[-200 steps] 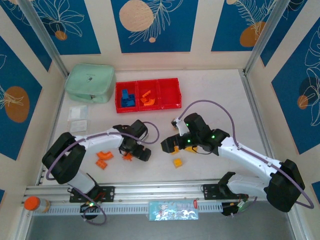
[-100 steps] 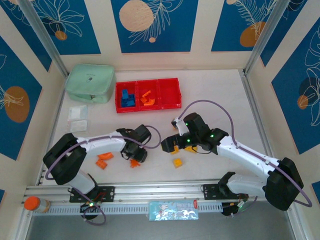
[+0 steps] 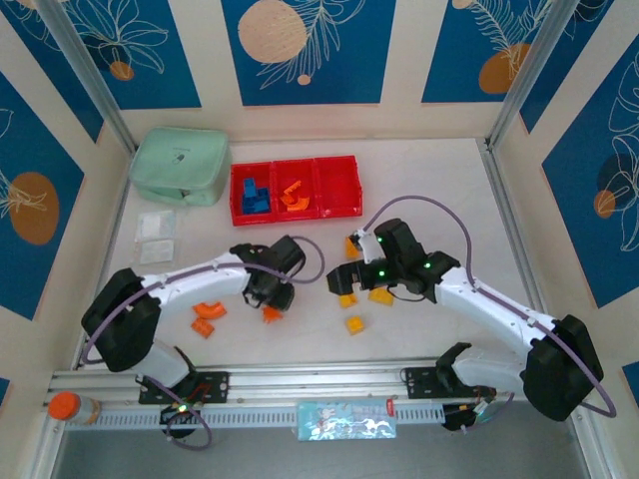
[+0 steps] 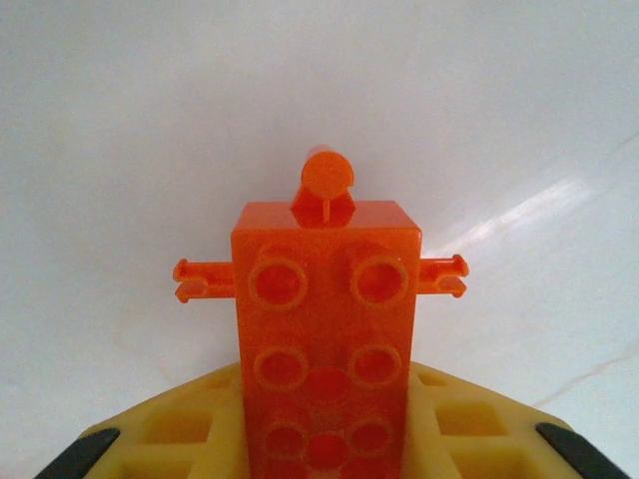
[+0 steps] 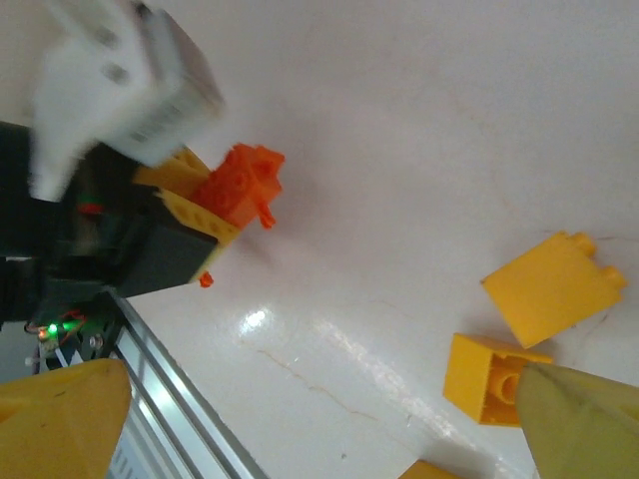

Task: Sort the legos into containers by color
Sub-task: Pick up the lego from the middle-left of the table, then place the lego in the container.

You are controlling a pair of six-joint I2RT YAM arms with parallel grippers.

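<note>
My left gripper (image 3: 271, 307) is shut on an orange lego (image 4: 324, 329), a long studded brick with pins sticking out at both sides, gripped between its yellow fingers (image 4: 170, 434). The right wrist view catches that orange lego (image 5: 240, 185) just above the table. My right gripper (image 3: 345, 282) is open over the yellow legos (image 3: 380, 295), two of which (image 5: 554, 284) lie by its right finger (image 5: 584, 424). A third yellow lego (image 3: 354, 324) lies nearer the front. Two orange legos (image 3: 208, 317) lie at left. The red containers (image 3: 337, 187) hold blue legos (image 3: 255, 195) and orange legos (image 3: 292, 197).
A mint green pouch (image 3: 180, 165) sits left of the containers, with clear packets (image 3: 155, 235) in front of it. A metal rail (image 3: 300, 384) runs along the near table edge. Patterned walls close in the back and sides.
My left gripper has shut on the orange brick with side pins and now holds it off the table. The right gripper has shifted slightly right, still open.
</note>
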